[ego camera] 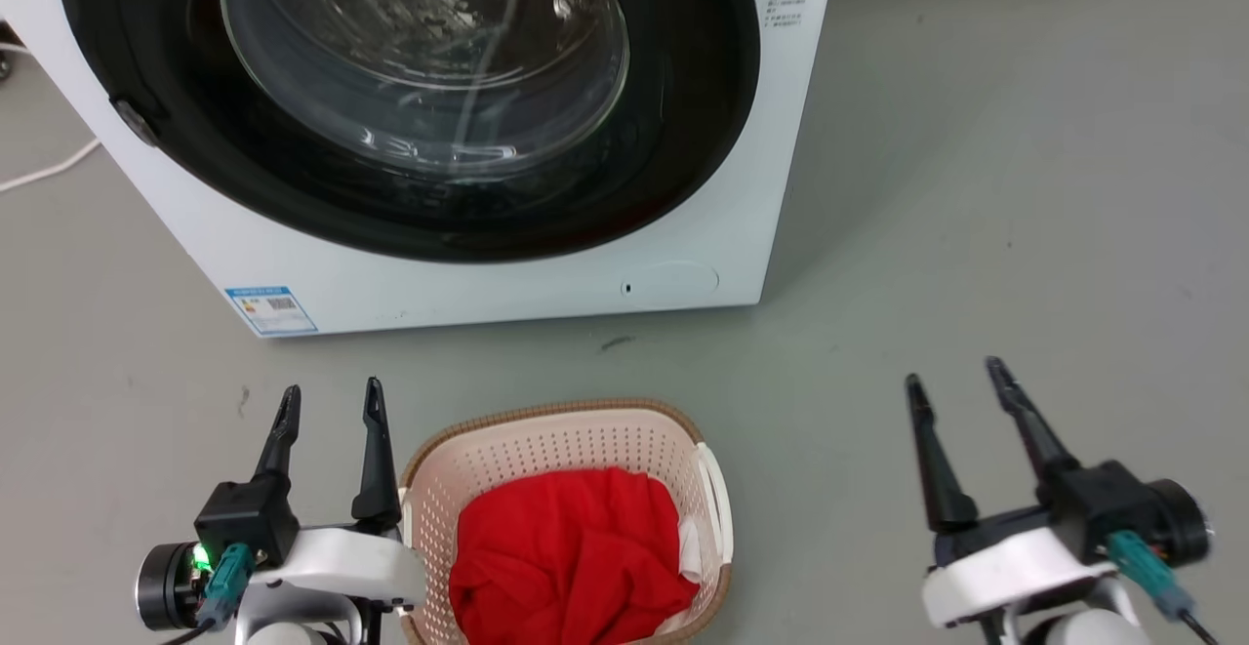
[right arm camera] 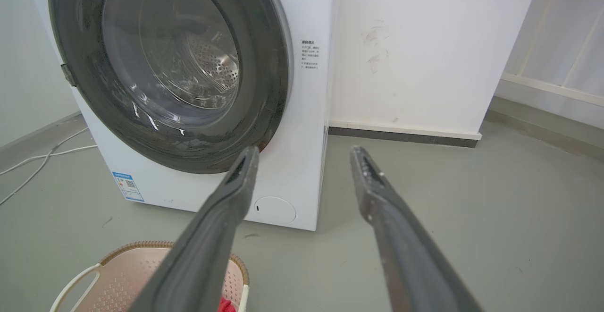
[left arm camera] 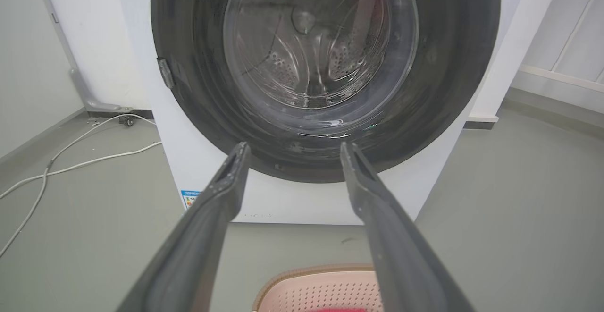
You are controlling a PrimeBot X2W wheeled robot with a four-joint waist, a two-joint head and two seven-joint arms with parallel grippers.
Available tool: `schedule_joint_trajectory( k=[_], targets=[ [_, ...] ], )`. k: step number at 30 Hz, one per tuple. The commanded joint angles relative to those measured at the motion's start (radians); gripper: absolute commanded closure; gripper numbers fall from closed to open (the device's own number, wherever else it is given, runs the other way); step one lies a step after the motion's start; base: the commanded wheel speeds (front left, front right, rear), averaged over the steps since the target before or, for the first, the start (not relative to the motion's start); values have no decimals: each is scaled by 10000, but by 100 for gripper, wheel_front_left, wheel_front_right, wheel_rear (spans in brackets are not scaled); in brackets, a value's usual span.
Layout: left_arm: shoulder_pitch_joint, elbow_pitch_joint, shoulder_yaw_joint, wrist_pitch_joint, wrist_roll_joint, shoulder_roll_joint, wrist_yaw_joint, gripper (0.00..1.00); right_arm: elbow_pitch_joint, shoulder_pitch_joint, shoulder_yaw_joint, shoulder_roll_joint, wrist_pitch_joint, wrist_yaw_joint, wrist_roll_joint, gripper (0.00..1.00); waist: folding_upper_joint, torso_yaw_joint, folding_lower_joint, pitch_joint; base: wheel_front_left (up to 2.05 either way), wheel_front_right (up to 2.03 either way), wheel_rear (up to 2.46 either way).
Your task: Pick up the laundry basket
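Cream laundry basket (ego camera: 546, 450) sits just right of my left gripper (ego camera: 332, 387), farther from my right gripper (ego camera: 953, 372); both spread empty.

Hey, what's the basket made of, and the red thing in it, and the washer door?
Basket: probably moulded plastic, matte cream, with evenly punched holes; the brown rim only mimics weave. Red cloth: soft fabric, folded and creased. Washer door: glossy clear bowl with reflections, glass or plastic; I can't tell which.
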Motion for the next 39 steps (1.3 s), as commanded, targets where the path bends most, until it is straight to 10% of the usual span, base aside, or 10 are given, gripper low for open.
schedule_joint_trajectory(
  k=[1,39],
  targets=[
    [-158,100,29,-26,56,20,-4,0,116,-167,71,-7,-23,-3,37,0,0,17,0,154,0,0,0],
    [-5132,7129,823,-26,522,978,-974,0,6873,-5644,3222,-7,-23,-5,379,0,0,582,0,5339,0,0,0]
  ],
)
